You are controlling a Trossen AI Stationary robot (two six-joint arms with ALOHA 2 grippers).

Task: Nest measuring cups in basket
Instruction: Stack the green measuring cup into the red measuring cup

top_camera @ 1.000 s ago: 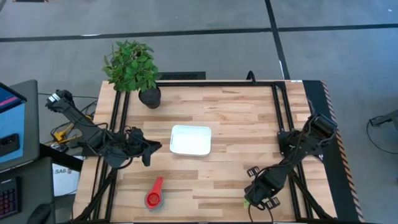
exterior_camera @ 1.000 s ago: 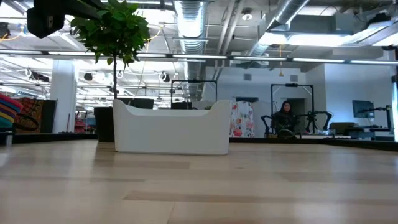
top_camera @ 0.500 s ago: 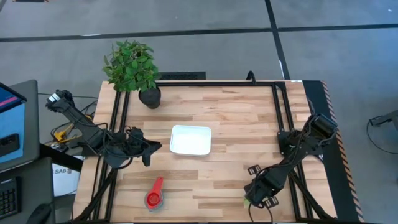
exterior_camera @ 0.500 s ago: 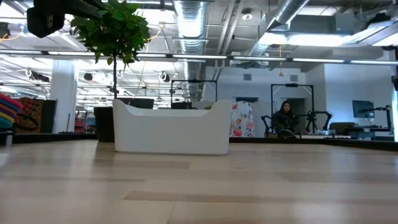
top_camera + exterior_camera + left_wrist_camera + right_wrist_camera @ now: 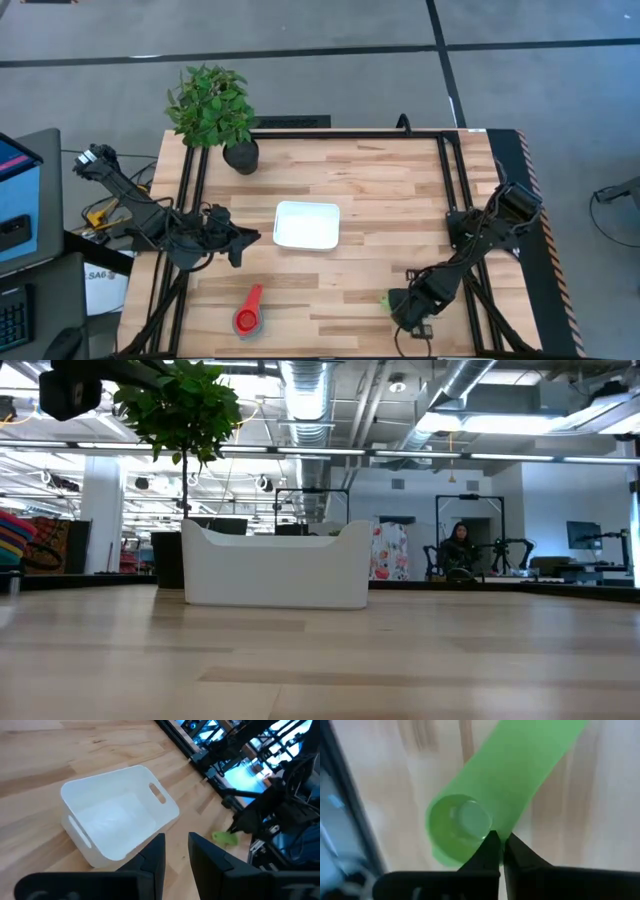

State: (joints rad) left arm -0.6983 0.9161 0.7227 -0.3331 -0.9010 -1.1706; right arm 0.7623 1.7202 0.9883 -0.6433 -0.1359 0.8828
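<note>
Our right wrist view shows the clenched right claw (image 5: 501, 851) pinching the green measuring cup (image 5: 485, 800).

White basket (image 5: 306, 225) upright, mid-bench, empty, slot handles at both short ends. Red measuring cup (image 5: 247, 314) flat on bench, near front edge, well apart from basket, handle toward basket. Green measuring cup (image 5: 485, 805) small, near front right of bench, pinched at right hand (image 5: 402, 303).

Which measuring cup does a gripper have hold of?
The green cup, pinched at its rim by the right gripper; the red cup lies free.
</note>
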